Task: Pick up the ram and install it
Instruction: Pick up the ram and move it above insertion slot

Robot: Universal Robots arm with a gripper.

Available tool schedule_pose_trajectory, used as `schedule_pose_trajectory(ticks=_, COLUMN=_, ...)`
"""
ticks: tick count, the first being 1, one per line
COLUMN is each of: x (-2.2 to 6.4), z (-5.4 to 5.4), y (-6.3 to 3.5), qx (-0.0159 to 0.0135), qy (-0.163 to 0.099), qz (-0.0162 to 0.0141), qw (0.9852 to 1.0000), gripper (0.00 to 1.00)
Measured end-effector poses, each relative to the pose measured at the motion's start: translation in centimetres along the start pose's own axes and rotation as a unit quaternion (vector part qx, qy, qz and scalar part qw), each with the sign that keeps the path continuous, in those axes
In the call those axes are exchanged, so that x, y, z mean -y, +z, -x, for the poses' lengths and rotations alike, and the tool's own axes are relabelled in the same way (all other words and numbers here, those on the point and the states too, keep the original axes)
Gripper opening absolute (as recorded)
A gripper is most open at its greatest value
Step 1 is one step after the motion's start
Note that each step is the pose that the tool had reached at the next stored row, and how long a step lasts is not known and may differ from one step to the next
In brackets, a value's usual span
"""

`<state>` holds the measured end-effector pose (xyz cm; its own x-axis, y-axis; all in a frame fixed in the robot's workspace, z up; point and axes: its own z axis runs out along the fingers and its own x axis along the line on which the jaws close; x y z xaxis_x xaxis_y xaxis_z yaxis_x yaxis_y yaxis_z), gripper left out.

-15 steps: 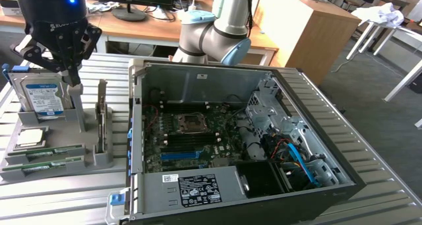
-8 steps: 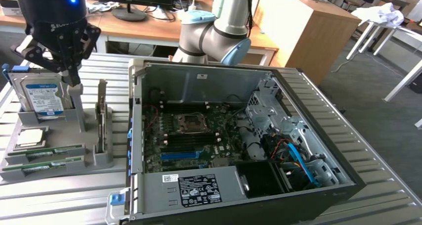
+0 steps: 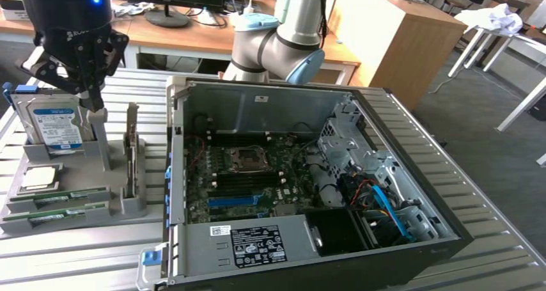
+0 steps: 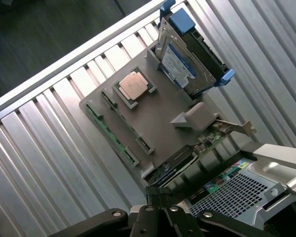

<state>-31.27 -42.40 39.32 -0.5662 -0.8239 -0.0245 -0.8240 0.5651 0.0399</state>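
Fingers (image 3: 91, 99) pressed together, empty, over tray (image 3: 81, 169). Ram (image 3: 61, 197) slotted. Advice: spread first, square across thin edges, pinch mid-length.

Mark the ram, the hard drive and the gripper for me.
ram (image 3: 51, 215), exterior view, green edge of the stick in the holder
hard drive (image 3: 55, 126), exterior view, its label
gripper (image 3: 91, 102), exterior view, between its fingertips

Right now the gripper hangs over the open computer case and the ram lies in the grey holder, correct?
No. The gripper hangs over the grey holder, beside the upright hard drive, not over the open computer case; the exterior view shows this. The ram does lie in the grey holder.
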Motion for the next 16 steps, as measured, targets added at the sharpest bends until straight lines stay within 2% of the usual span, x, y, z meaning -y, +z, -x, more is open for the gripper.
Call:
schedule_pose_trajectory(ticks=8, x=0.0, z=0.0, y=0.0, qx=-0.0011, qy=-0.028, qz=0.0007, qw=0.9996, gripper=0.11)
schedule_pose_trajectory(ticks=16, x=0.0, z=-0.01, y=0.0, qx=-0.0022, qy=-0.056, qz=0.0014, qw=0.9984, gripper=0.11)
